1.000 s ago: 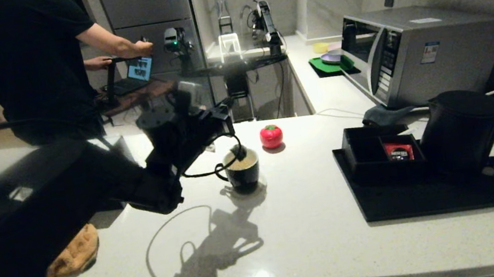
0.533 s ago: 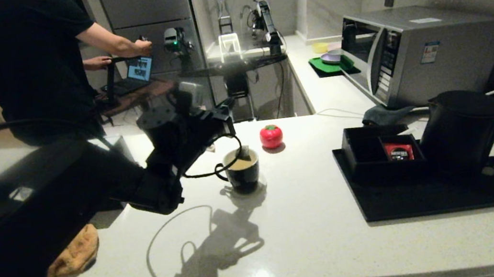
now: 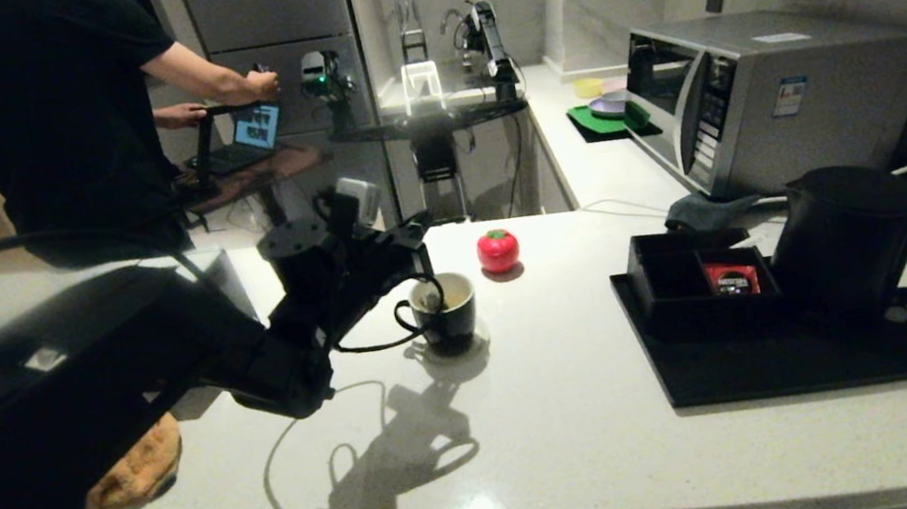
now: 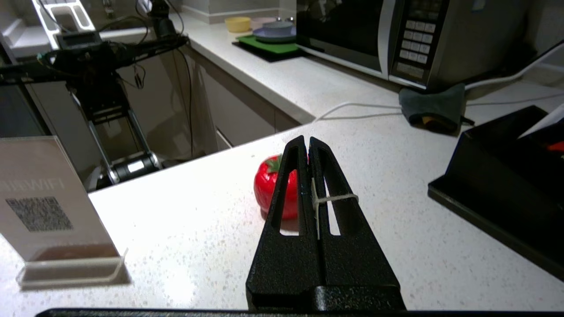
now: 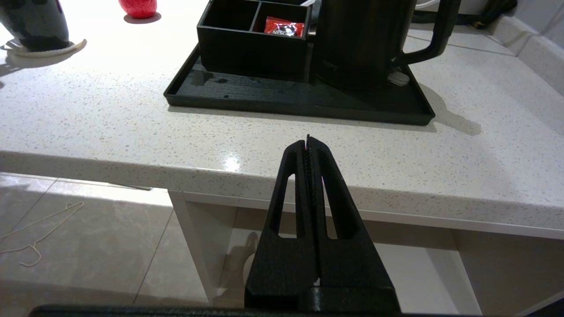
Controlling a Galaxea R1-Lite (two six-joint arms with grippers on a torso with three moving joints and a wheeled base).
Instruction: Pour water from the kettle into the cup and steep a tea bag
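Note:
The black cup (image 3: 445, 309) stands on a pale coaster mid-counter, with pale water (image 3: 453, 290) showing inside it. A tea bag (image 3: 429, 298) hangs at the cup's left inner side. My left gripper (image 3: 417, 246) hovers just above and left of the cup, shut on the tea bag's white string (image 4: 328, 200), which loops over one finger. The cup is hidden below the fingers in the left wrist view. The black kettle (image 3: 851, 243) stands on the black tray (image 3: 789, 371) at right. My right gripper (image 5: 307, 138) is shut and empty, at the counter's front edge.
A red tomato-shaped object (image 3: 498, 250) sits just behind the cup. A black compartment box (image 3: 688, 279) with a red sachet (image 3: 730, 278) stands beside the kettle. Behind are a microwave (image 3: 751, 97) and a grey cloth (image 3: 705, 210). A brown cloth (image 3: 137, 467) lies front left.
My left arm has shifted slightly left and down. The tea bag has moved from over the cup's middle to its left side.

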